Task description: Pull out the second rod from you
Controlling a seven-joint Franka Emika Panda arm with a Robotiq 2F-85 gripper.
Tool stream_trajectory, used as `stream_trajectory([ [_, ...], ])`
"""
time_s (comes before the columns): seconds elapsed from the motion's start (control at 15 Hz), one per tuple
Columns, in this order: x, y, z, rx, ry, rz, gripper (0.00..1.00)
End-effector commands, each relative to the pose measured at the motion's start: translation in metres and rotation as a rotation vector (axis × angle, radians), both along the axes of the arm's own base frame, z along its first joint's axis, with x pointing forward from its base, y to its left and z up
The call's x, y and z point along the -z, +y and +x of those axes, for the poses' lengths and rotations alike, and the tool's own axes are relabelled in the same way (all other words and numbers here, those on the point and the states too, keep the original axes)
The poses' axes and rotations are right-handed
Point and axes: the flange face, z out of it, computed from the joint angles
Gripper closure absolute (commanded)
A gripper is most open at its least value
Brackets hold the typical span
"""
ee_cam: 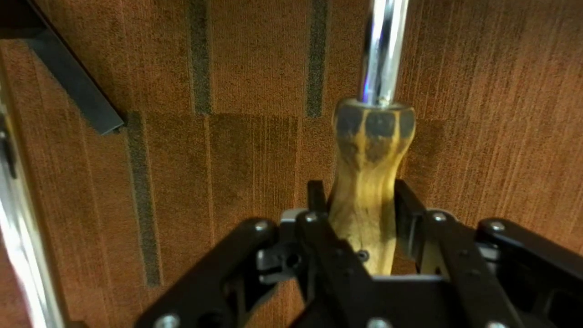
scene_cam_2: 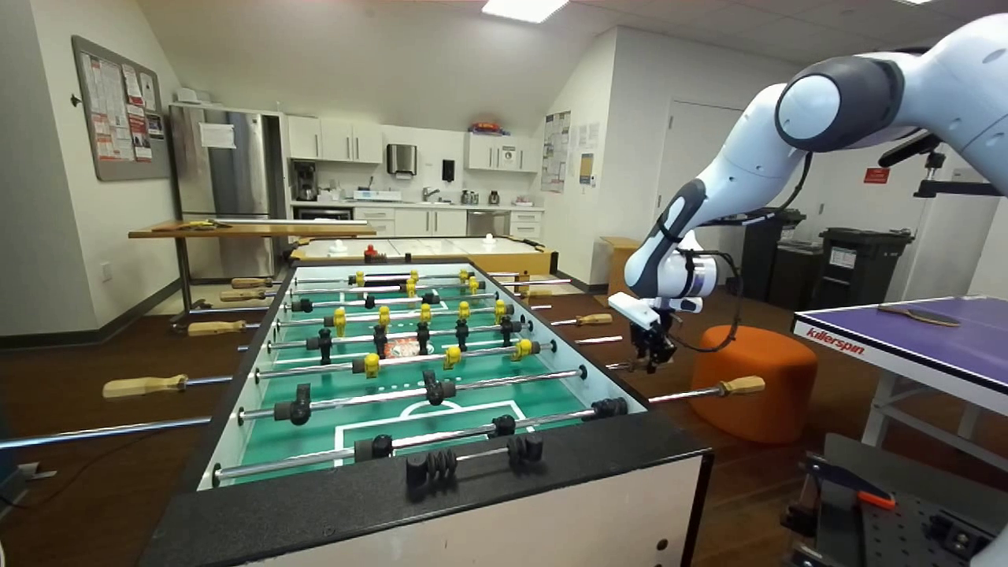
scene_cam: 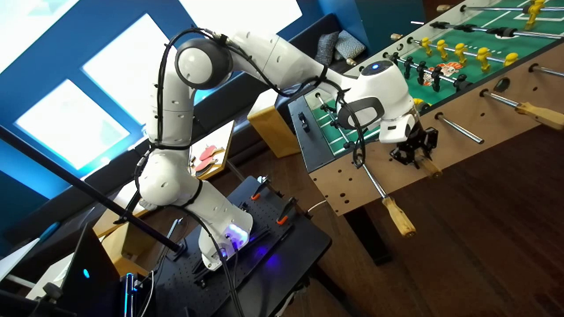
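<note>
2 fingers of gripper closed snugly around wooden handle of 2nd rod: grasp looked done. Between gripper and foosball table, short stretch of rod showed. Beside gripper, 1st rod stood well out on same side. Across table from gripper, what looked like 2nd rod's far end jutted long. Pull judged barely begun, if at all; drawing rod out to gripper's side remained.

Bright windows line a blue wall, and an orange ottoman stands on dark brown flooring.
</note>
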Motion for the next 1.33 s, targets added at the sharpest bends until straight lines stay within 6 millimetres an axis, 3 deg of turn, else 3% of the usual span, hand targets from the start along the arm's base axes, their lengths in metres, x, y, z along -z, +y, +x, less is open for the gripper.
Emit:
stream_trajectory([
  [0.0,-0.024,-0.045,-0.054,0.073,0.009,0.048,0.87],
  [0.53,-0.021,-0.118,-0.117,0.125,-0.01,0.052,0.87],
  [1.27,-0.021,-0.209,-0.173,0.23,0.0,0.095,0.87],
])
